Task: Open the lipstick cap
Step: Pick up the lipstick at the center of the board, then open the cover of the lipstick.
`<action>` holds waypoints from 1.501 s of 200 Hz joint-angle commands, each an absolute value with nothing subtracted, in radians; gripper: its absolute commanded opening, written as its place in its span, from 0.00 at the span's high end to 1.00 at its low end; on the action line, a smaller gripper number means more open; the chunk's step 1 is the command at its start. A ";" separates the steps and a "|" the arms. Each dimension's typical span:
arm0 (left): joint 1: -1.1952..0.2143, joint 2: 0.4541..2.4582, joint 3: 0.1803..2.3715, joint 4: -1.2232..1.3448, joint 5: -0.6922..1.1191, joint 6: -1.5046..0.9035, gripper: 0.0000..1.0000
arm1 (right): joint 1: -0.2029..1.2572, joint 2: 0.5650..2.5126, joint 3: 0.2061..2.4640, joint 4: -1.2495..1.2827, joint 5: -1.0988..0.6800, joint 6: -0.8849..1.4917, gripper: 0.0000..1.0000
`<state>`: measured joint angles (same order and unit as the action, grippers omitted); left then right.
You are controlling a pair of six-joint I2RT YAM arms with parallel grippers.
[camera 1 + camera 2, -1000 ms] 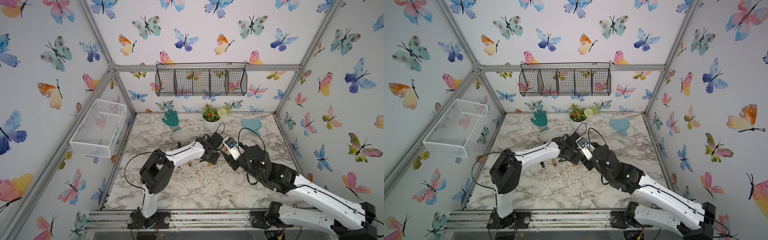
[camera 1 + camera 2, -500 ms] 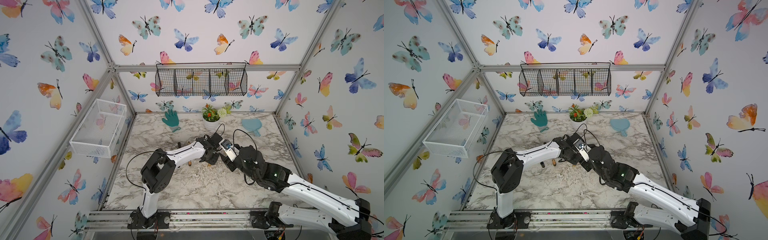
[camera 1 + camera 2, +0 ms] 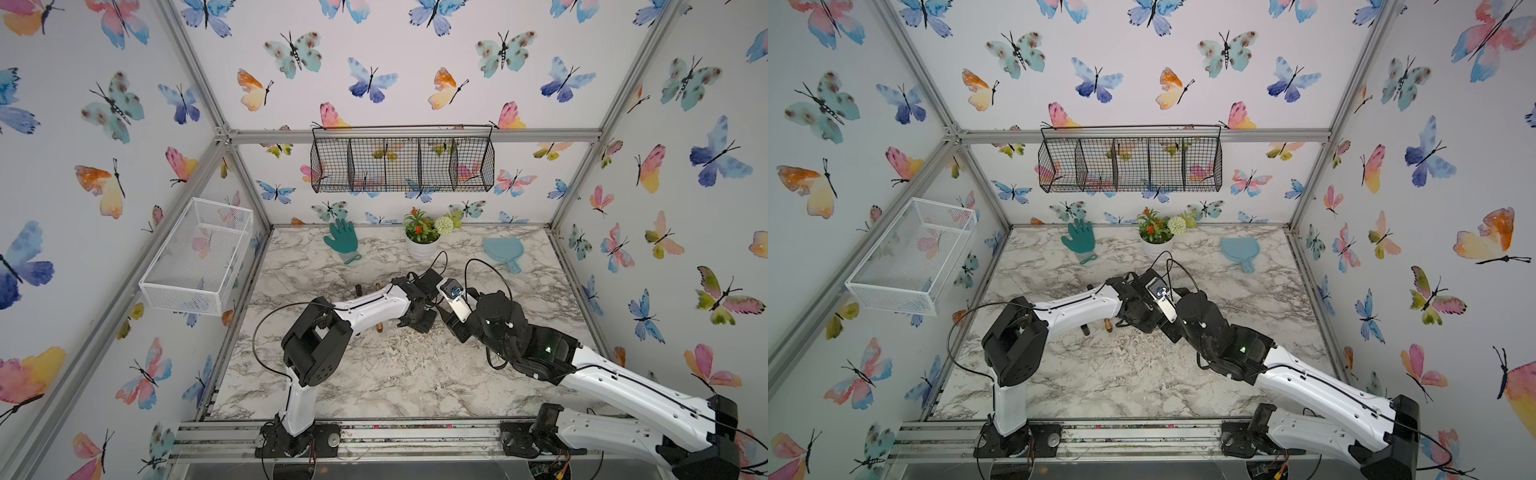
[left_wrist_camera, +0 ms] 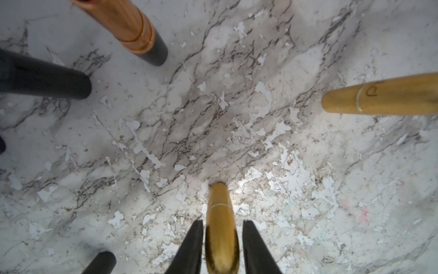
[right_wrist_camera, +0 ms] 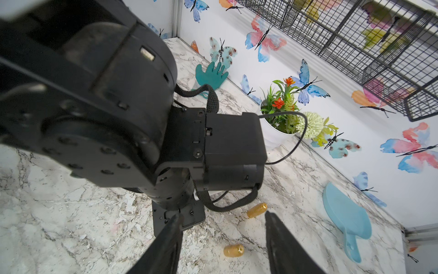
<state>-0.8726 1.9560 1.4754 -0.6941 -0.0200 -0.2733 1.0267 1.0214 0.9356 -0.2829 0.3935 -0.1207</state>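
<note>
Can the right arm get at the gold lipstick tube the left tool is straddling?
Probably not directly. The left tool flanks the gold lipstick tube on both sides, and the left arm's black wrist sits right in front of the open right tool.

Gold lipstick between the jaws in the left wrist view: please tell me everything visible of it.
The lipstick is a slim tube, glossy gold like metal, tapering to a rounded end. A thin seam rings it near that end; it looks closed. It seems to stand upright, that end on the marble table. The left gripper has its jaws close on both sides; whether they press it I cannot tell.
</note>
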 commanded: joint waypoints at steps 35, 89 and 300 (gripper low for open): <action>-0.879 1.952 1.483 -0.710 -0.017 -0.265 0.87 | 1.028 1.036 0.923 -0.276 0.390 -0.117 0.42; -0.824 1.807 1.485 -0.744 0.102 -0.267 0.92 | 1.028 1.047 0.912 -0.294 0.370 -0.123 0.43; -0.455 1.265 1.280 -0.853 0.762 -0.223 0.94 | 1.028 1.355 1.042 -0.016 0.066 -0.228 0.48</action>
